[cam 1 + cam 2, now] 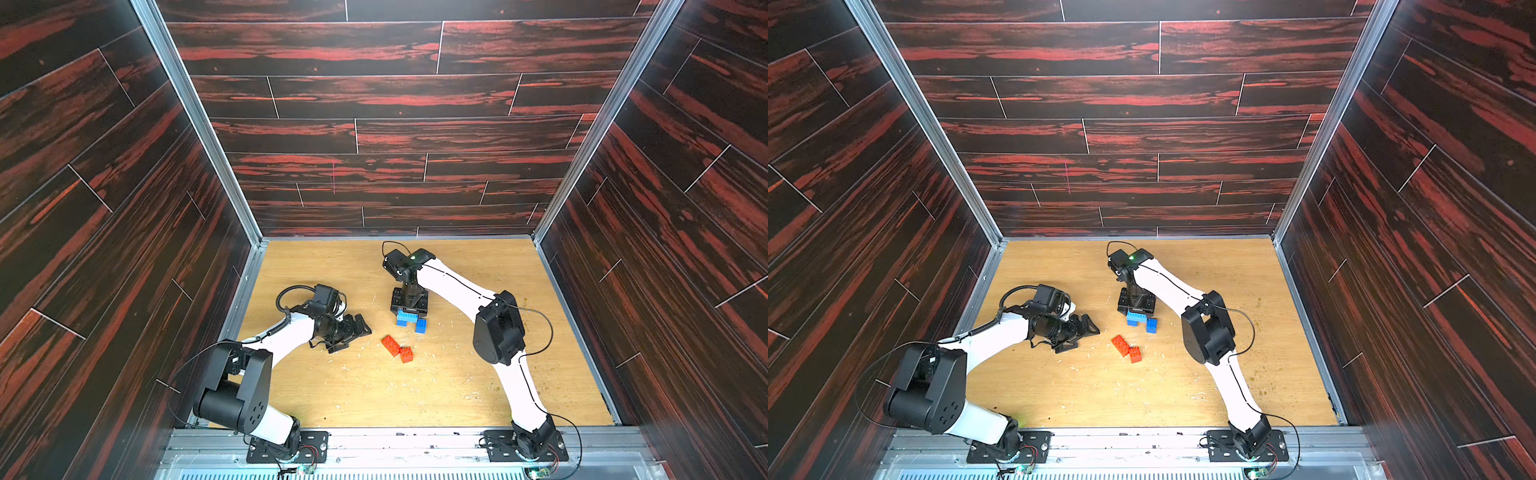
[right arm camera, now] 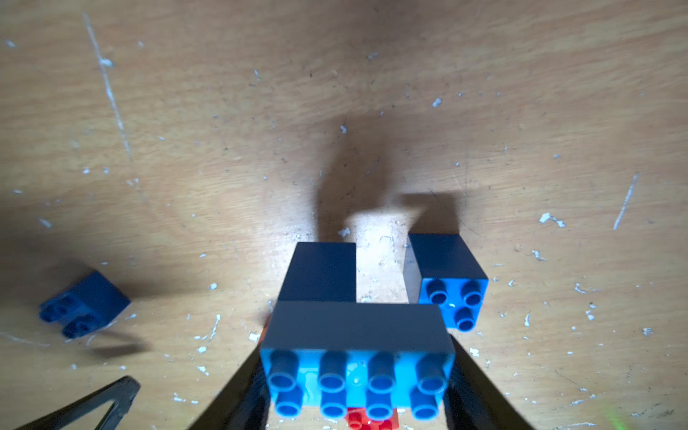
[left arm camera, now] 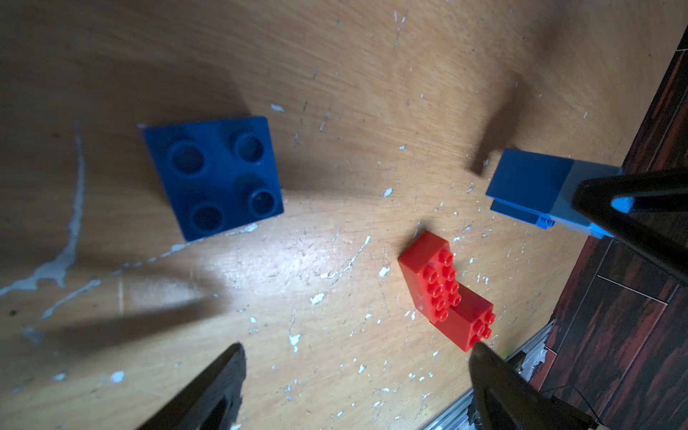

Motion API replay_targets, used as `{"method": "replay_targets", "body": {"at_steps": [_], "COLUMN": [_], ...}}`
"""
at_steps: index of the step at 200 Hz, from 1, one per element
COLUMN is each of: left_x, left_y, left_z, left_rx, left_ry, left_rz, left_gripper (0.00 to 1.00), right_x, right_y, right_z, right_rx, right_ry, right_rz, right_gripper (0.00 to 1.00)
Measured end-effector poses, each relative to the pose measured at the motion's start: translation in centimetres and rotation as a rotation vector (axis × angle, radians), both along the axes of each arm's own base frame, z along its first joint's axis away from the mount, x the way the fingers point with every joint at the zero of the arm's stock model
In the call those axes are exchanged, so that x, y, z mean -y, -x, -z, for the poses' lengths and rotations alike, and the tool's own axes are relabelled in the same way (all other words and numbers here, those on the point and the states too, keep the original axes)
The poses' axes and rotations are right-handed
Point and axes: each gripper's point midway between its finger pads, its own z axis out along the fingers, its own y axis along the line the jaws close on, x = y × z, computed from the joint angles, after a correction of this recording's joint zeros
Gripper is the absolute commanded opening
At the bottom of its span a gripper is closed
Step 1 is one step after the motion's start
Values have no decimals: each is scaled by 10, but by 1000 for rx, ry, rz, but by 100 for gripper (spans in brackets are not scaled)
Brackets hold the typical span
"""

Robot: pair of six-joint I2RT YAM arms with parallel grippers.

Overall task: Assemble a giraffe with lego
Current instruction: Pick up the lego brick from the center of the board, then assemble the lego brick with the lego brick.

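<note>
My right gripper (image 2: 357,391) is shut on the long light blue brick (image 2: 357,357), studs up, with a dark blue brick (image 2: 320,271) joined under one end. A second dark blue brick (image 2: 446,275) stands beside it, studs up. In both top views this group (image 1: 409,320) (image 1: 1140,320) sits mid-table. A long red brick (image 1: 390,345) and a small red brick (image 1: 406,354) lie touching each other just in front. My left gripper (image 3: 359,348) hangs open over bare wood, left of the red pair (image 3: 443,294). A third dark blue brick (image 3: 214,177) lies under it, hidden in the top views.
The wooden table (image 1: 457,382) is scratched and flecked with white. Dark wood-pattern walls (image 1: 374,124) close it in on three sides, and a metal rail (image 1: 415,440) with both arm bases runs along the front.
</note>
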Motion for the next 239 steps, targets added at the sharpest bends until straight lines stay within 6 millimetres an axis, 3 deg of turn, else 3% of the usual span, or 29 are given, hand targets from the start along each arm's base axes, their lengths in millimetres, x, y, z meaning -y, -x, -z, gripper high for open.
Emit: {"method": "replay_targets", "body": {"at_steps": [106, 239], "left_x": [1, 2], "left_y": [0, 0], "left_z": [-1, -1], "left_rx": [5, 6], "left_ry": [0, 0], "left_rz": [6, 9], "left_gripper": [95, 94], "right_x": [11, 12], "right_y": [9, 2], "right_z": [18, 19], "right_rx": [-37, -29], "right_ry": [35, 0], "right_rz": [3, 23], "right_gripper": [51, 51]}}
